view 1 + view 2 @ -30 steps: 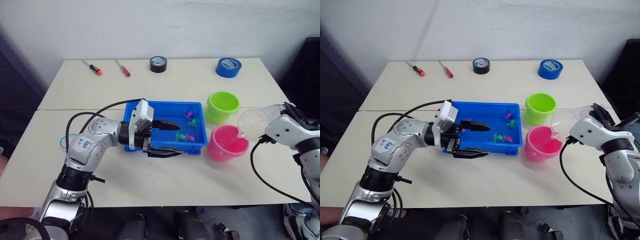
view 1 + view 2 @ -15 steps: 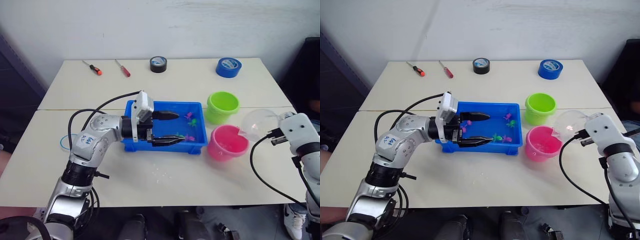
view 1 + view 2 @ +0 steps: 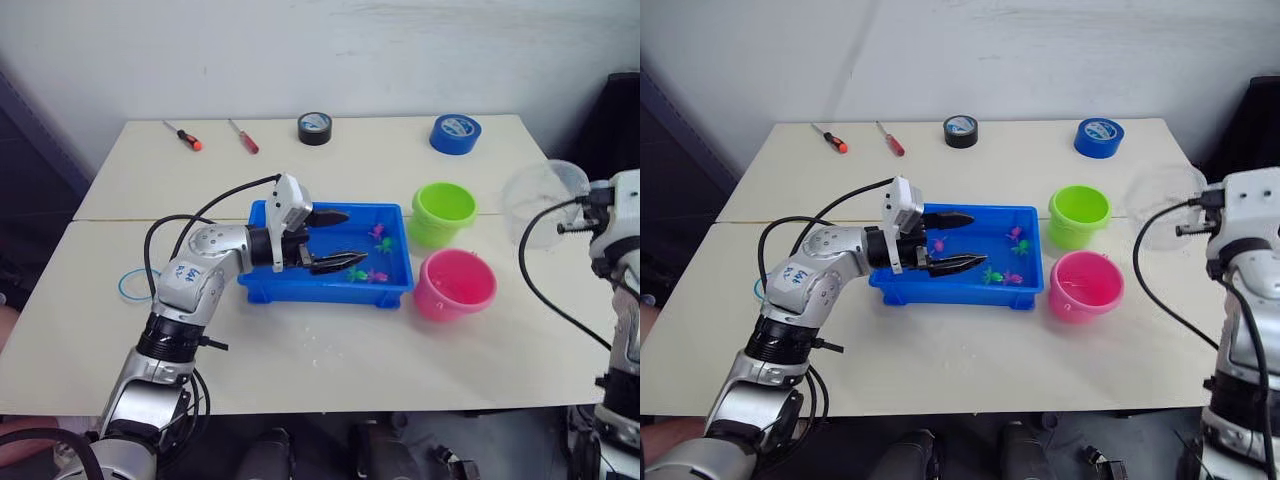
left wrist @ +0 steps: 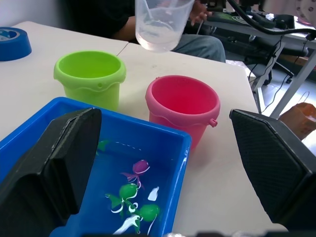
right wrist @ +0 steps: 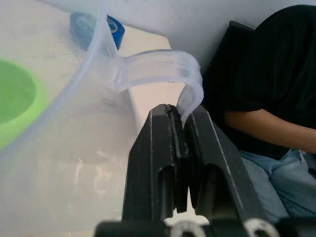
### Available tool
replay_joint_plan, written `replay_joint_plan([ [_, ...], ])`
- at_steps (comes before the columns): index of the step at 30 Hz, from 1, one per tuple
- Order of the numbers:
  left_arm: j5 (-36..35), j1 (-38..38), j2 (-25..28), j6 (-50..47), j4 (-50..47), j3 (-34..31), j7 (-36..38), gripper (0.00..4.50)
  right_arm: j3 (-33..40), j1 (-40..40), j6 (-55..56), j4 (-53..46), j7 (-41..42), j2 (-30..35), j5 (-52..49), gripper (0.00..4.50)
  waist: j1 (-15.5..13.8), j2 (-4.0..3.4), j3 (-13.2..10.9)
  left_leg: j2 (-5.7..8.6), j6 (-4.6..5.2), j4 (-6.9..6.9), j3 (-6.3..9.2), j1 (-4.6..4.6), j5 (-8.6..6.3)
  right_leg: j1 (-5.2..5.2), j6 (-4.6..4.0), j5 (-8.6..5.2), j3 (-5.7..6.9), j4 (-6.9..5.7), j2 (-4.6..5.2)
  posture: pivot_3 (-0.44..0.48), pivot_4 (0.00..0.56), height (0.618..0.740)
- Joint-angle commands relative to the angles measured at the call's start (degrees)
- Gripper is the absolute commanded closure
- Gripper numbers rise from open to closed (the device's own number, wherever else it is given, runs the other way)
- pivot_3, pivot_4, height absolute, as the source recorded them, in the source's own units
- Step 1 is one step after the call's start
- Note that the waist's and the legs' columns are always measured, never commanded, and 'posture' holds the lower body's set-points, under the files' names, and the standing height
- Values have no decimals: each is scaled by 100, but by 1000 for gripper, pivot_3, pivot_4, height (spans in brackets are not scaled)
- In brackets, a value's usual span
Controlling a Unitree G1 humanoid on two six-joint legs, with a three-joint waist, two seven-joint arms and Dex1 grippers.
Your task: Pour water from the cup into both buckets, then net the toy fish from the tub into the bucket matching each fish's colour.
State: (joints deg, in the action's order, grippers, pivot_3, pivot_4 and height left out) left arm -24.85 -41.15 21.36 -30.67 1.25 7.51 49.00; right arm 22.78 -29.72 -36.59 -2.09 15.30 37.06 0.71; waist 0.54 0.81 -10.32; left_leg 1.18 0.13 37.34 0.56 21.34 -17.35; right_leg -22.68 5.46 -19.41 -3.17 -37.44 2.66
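net [image 3: 130,284] lying on the table by the left arm, not picked up yet | left gripper [image 3: 335,240] slid over the tub [image 3: 330,288], fingers spread, fish [image 3: 366,272] under it | pink bucket [image 3: 455,284] looks done | right gripper [image 5: 180,148] pinching the cup [image 3: 540,200] handle, swung back up level beside green bucket [image 3: 444,212], probably next

Far edge of table [image 3: 330,330]: two screwdrivers [image 3: 184,135] [image 3: 244,136] at 11 o'clock, black tape roll [image 3: 316,128] at 12, blue tape roll [image 3: 456,133] at 1. Seated person [image 5: 269,94] off table.
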Motion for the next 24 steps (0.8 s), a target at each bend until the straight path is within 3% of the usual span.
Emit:
replay_joint_plan([
  [1,96,-246,-42,166,100,-123,-61,0,-528,-588,874,920,-239,365,458,4461,10,0,0,0,0,-1,-2,0,0,-2,0,0,-1,0,1,0,150,736],
  [13,242,-197,-62,284,144,-161,-115,0,-2291,-2152,3260,3827,-818,688,1770,4461,134,0,0,-1,-15,-3,-21,19,9,-19,6,3,-11,1,3,0,150,736],
  [24,255,-202,-27,230,147,-265,-229,0,-3438,-3179,4410,5221,-1570,739,2968,4461,145,0,0,-4,-21,-3,-42,32,12,-59,5,3,-29,-14,0,0,150,736],
])
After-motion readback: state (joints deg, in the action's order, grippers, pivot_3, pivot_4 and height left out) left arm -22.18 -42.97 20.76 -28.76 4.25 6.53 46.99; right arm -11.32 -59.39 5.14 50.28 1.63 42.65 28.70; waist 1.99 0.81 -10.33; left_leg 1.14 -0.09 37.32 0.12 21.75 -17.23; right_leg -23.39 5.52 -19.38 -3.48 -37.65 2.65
